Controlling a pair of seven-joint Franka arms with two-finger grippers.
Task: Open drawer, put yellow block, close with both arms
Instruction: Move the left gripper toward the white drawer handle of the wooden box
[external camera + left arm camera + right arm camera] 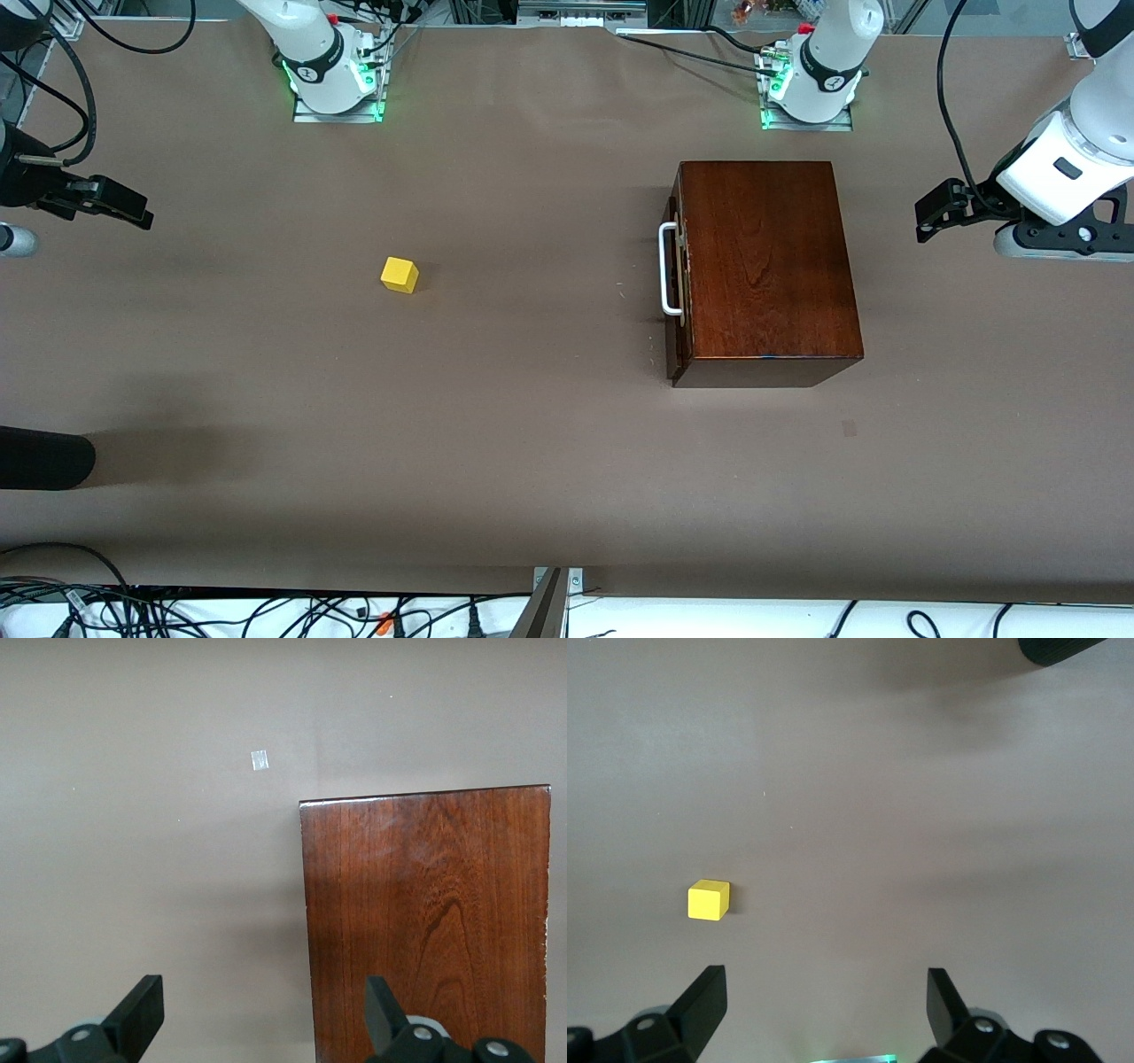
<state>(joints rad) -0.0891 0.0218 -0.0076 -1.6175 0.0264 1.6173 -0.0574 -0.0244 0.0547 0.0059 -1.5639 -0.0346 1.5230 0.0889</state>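
Jaws on both grippers are spread wide, nothing between them. Left gripper (264, 1014) has one black finger (140, 1008) over bare tabletop and the other over the top of the box. Right gripper (826, 1005) has both fingers (704, 999) over bare tabletop, small bright yellow cube (709, 900) just ahead of them, off to one side.

Near to far on the flat brown table (532, 461):
- Front edge strip is bare brown surface; a dark rounded object (40, 458) pokes in at the right arm's end, can't tell what it is.
- Small pale square mark (850, 429) on the surface near the box's front corner, toward the left arm's end.
- Glossy dark-brown wooden box (766, 261) sits toward the left arm's end of the table, roughly mid-depth, flat on the surface. Its drawer (677, 275) is pushed in flush, closed. White U-shaped bar handle (669, 269) on the drawer front faces the table's middle.
- Yellow cube rests on the table on its own, about level with the box in depth, toward the right arm's end, well apart from the box. Not in the drawer, not touched by either gripper.
- Left gripper hangs over the table's edge at the left arm's end, beside the box; right gripper hangs at the edge of the right arm's end. Both arms waiting.
- Two green-lit white arm bases (335, 75) along the back edge.
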